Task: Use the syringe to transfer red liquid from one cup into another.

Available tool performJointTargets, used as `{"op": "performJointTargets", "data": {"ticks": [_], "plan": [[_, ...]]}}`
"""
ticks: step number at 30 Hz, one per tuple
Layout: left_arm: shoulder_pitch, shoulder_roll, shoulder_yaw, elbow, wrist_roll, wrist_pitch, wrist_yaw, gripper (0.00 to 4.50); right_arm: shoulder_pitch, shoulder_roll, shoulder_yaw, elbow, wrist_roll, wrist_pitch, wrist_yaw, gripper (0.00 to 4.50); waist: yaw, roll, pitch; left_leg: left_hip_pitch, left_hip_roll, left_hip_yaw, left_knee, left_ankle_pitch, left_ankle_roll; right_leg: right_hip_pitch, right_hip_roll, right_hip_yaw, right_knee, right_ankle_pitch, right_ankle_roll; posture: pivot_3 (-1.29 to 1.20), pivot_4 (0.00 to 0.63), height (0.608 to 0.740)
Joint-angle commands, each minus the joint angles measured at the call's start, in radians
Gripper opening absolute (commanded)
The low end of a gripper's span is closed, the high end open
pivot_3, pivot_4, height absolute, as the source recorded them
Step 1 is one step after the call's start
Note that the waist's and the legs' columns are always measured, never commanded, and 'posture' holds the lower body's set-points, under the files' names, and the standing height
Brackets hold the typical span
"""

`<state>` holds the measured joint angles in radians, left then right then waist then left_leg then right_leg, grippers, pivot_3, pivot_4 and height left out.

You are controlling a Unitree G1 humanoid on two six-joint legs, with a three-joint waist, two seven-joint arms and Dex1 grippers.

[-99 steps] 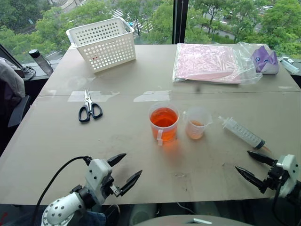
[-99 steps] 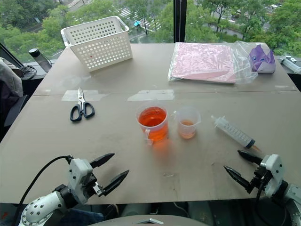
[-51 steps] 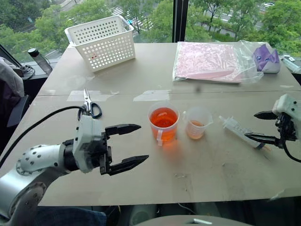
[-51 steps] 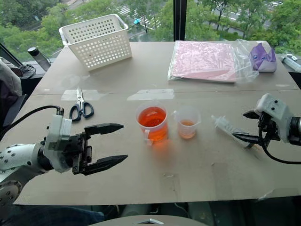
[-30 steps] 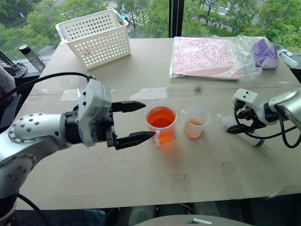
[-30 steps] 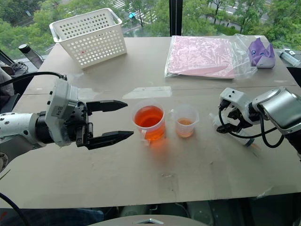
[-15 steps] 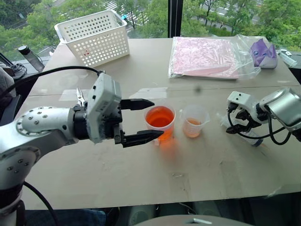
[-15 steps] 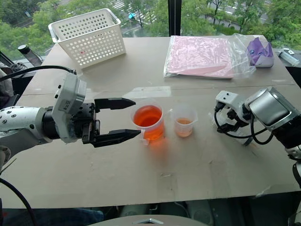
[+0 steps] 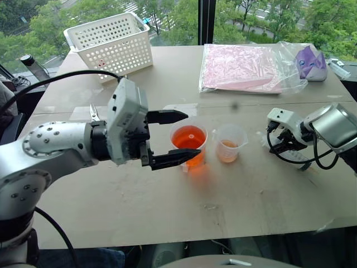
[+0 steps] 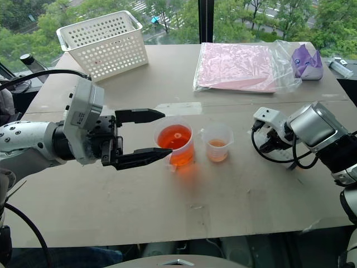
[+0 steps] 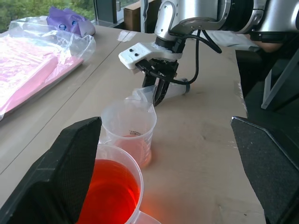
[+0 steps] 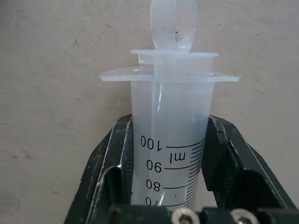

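Syringe (image 12: 170,140) now clamped: right pincer (image 10: 266,140) went from wide open a moment ago to shut on the barrel, just below the finger flange at the plunger end, black fingers (image 12: 108,163) pressed on both sides per the right wrist view. Syringe looks to be lying on the surface (image 9: 251,195) under the pincer, not lifted yet, to the right of the small cup (image 9: 230,143), tip end pointing away toward the surface's right edge. So I'd say the pick is made and the next step is lift and carry to the big cup (image 9: 188,144). Left pincer (image 9: 179,135) has swung in from the near left and hangs wide open with the big cup just past its fingertips, holding nothing; likely set to steady that cup. Big cup is well filled with red liquid (image 9: 188,137); small cup sits just beside it on the right, with a shallow orange layer at the bottom. Room: surface in front of both cups is bare, so plenty of space to swing the syringe low and leftward. Tight spot is the gap between small cup and right pincer; the small cup stands between syringe and big cup, so it could be clipped on the way over. Basket (image 9: 110,43) and pink bag (image 9: 245,67) are well back, scissors off to the left, out of the path. Right edge of the surface is near the syringe tip, so a slip there could roll it off.
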<state>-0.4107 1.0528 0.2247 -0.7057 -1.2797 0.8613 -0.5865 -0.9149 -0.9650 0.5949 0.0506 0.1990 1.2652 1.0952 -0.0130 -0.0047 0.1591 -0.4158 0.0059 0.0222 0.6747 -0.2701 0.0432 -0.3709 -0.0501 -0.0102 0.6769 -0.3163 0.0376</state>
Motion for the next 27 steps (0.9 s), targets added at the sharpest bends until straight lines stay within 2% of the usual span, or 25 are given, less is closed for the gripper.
{"op": "performJointTargets", "data": {"ticks": [1,6,9,13,15,19,23,27], "plan": [[-0.024,-0.018,0.022,0.012,0.031,-0.020,0.051,4.50,-0.064,-0.018,-0.182,-0.010,0.056,0.049,-0.005,1.56,0.000,0.000,0.000,0.000,0.000,0.000,0.000,0.000,0.000,0.000,0.000,0.000,0.000,0.000,0.000,0.00,0.150,0.740],[-0.053,-0.034,0.064,0.078,0.030,-0.022,0.072,4.50,-0.139,0.038,-0.433,-0.042,0.128,0.180,-0.100,1.56,0.001,0.000,0.000,0.000,0.000,0.000,0.000,0.000,0.000,0.000,0.000,0.000,0.001,0.000,0.000,0.00,0.150,0.740],[-0.080,-0.020,0.083,0.138,0.037,-0.023,0.020,4.50,-0.186,0.141,-0.611,-0.101,0.165,0.269,-0.182,1.56,-0.002,-0.001,0.000,0.000,0.000,0.000,0.000,0.000,0.000,-0.001,0.000,0.001,0.001,0.000,0.000,0.00,0.150,0.740],[-0.178,-0.005,0.075,0.299,0.113,-0.062,-0.116,4.50,-0.237,0.421,-0.874,-0.258,0.214,0.299,-0.321,1.56,-0.001,-0.001,0.000,0.000,0.000,0.001,-0.001,0.000,-0.001,-0.002,0.001,0.001,0.002,0.000,0.000,0.00,0.150,0.740],[-0.263,-0.019,0.055,0.403,0.172,-0.101,-0.160,4.50,-0.242,0.553,-0.943,-0.318,0.227,0.288,-0.389,1.56,-0.001,-0.002,-0.001,0.000,0.000,0.001,-0.001,0.001,-0.002,-0.002,0.002,0.001,0.003,0.000,0.000,0.00,0.150,0.740],[-0.415,-0.058,0.032,0.584,0.258,-0.148,-0.225,4.50,-0.197,0.733,-0.978,-0.401,0.270,0.181,-0.476,1.56,0.004,-0.005,-0.002,-0.001,-0.001,0.001,-0.001,0.001,-0.002,-0.004,0.004,0.000,0.004,0.000,0.000,0.00,0.150,0.740],[-0.519,-0.054,0.022,0.718,0.311,-0.157,-0.337,4.50,-0.135,0.896,-0.959,-0.463,0.352,0.021,-0.514,1.56,-0.005,-0.006,-0.003,-0.001,-0.003,0.002,-0.001,0.001,-0.002,-0.005,0.005,-0.001,0.009,0.000,0.000,0.00,0.150,0.740],[-0.530,-0.052,0.022,0.759,0.357,-0.167,-0.413,4.50,-0.032,0.938,-0.826,-0.508,0.352,-0.207,-0.475,1.56,-0.024,-0.006,-0.003,0.000,-0.003,0.002,-0.001,0.002,-0.002,-0.009,0.005,-0.001,0.017,0.000,0.000,0.00,0.150,0.740]]}}
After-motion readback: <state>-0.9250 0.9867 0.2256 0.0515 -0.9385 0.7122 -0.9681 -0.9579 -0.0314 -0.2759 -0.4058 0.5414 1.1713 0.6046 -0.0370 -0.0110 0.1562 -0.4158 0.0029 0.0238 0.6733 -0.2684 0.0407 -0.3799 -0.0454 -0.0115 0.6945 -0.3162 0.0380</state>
